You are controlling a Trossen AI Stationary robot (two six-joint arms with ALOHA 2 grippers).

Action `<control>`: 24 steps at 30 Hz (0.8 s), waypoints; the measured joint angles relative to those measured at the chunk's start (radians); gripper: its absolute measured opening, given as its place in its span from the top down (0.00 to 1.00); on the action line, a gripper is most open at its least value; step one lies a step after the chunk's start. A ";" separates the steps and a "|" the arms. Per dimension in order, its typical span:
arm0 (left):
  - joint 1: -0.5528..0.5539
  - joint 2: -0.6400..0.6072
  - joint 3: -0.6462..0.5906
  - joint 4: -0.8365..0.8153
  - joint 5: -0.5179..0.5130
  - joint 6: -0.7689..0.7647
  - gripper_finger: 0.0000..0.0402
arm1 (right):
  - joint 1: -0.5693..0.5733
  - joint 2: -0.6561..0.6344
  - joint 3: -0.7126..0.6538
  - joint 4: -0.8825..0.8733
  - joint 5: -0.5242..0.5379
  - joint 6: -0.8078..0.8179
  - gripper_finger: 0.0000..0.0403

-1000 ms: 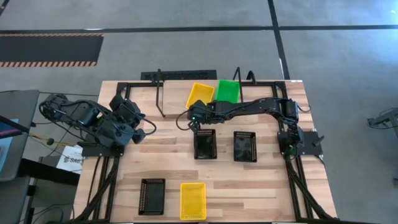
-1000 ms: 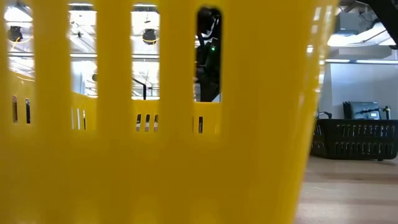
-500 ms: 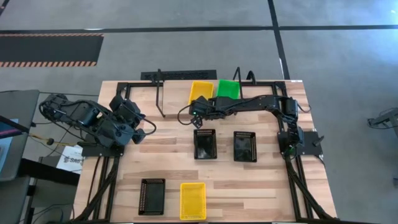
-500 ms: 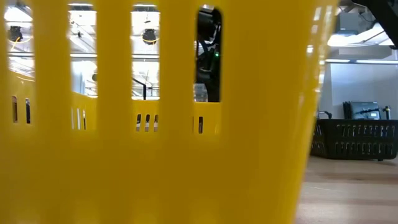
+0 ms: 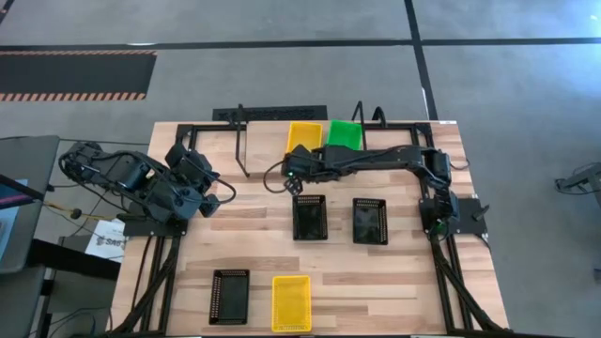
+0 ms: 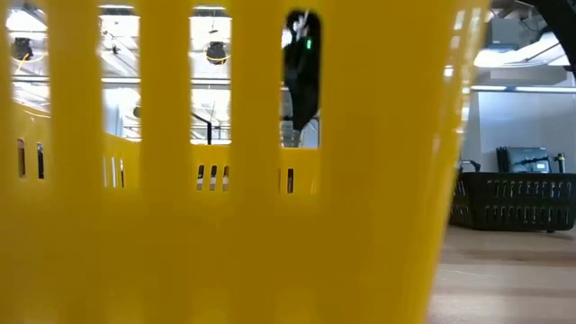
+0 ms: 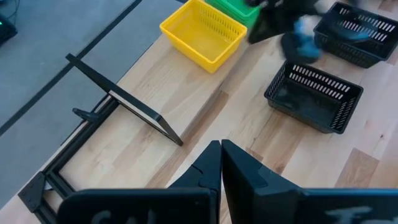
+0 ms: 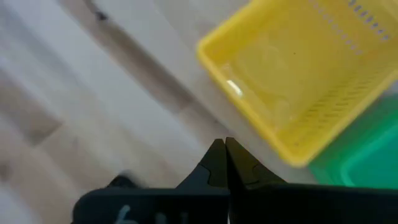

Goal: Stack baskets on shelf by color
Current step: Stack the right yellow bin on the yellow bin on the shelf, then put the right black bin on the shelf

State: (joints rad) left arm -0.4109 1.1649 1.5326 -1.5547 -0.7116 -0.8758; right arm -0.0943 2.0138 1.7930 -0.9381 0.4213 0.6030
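You've got a grey concrete floor (image 5: 282,75) around the pale wood table (image 5: 254,239), crossed by dark seam lines (image 5: 282,42). A hazard-striped strip (image 5: 75,94) lies on the floor to the far left. A grey surface (image 5: 19,202) with papers (image 5: 105,242) beside it sits at the left edge. In the low view, long, straight ceiling lamps (image 6: 216,52) and a grey wall (image 6: 522,121) show.
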 joint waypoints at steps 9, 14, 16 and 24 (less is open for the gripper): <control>0.000 0.000 0.000 -0.001 0.000 0.000 1.00 | 0.158 -0.011 0.217 -0.635 -0.037 0.362 0.99; 0.000 0.000 0.000 -0.004 0.000 0.000 1.00 | 0.235 -0.079 0.181 -0.637 -0.132 0.460 0.96; 0.000 0.000 0.000 -0.005 0.000 0.000 1.00 | 0.266 -0.086 0.130 -0.615 -0.148 0.475 0.93; 0.000 0.000 0.000 -0.002 0.000 0.000 1.00 | 0.351 -0.111 -0.004 -0.624 -0.236 0.699 0.84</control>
State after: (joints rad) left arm -0.4107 1.1648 1.5326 -1.5569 -0.7120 -0.8753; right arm 0.2564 1.9028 1.7895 -1.5618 0.1850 1.3022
